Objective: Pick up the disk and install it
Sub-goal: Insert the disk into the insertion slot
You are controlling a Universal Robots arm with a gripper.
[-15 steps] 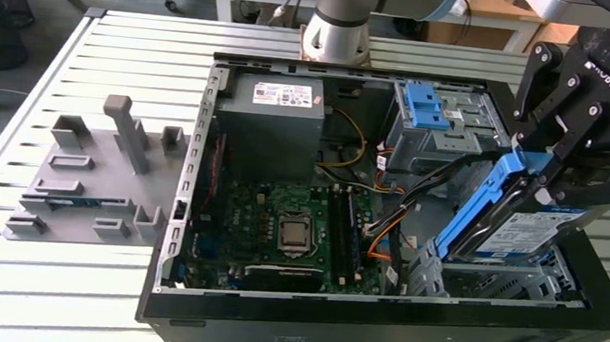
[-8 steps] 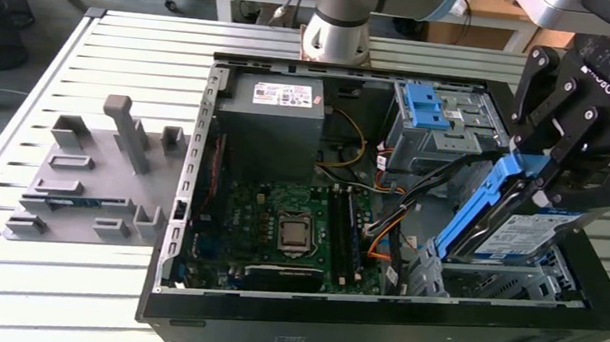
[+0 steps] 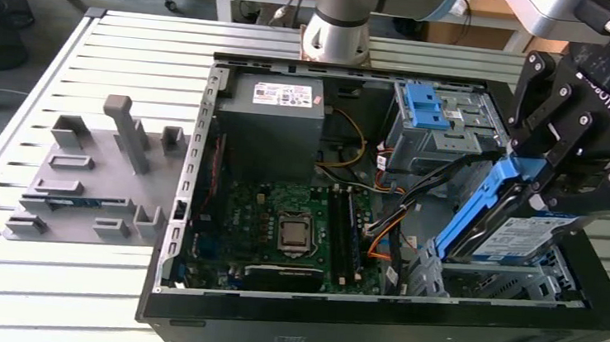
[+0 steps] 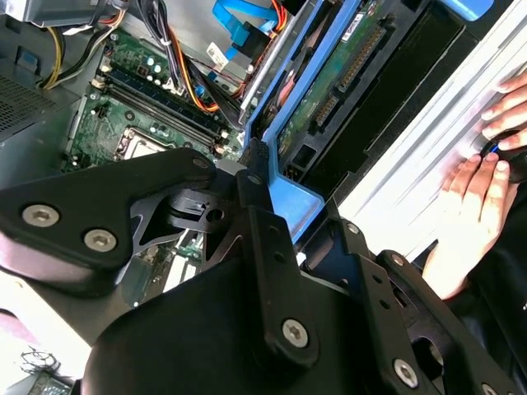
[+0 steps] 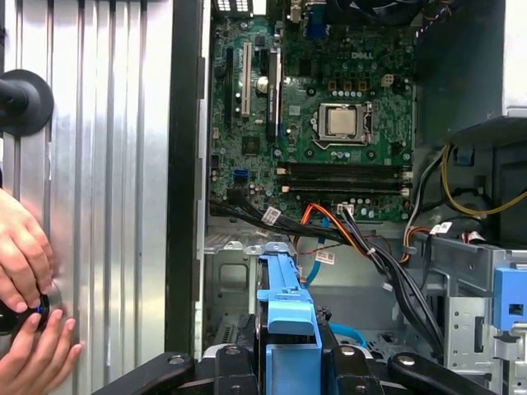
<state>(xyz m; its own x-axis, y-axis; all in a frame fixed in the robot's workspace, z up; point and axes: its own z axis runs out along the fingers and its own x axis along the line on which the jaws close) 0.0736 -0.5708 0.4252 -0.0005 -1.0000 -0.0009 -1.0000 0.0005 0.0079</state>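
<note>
The gripper [image 3: 564,194] holds the disk [image 3: 499,229] upright over the metal bay [image 3: 500,283]. The bay is open on top. A bunch of wires [image 5: 370,247] runs just beside the bay. The black case wall [image 3: 602,290] is close on the other side. There is open room above the green board [image 3: 284,219]. A person's hand [image 5: 20,259] rests on the table [image 5: 107,164] outside the case.

disk [image 3: 520,235]: top hidden behind fingers [image 3: 596,192] | hand [image 5: 23,259]: cropped by edge, holds perhaps a knob [image 5: 15,317]
</note>
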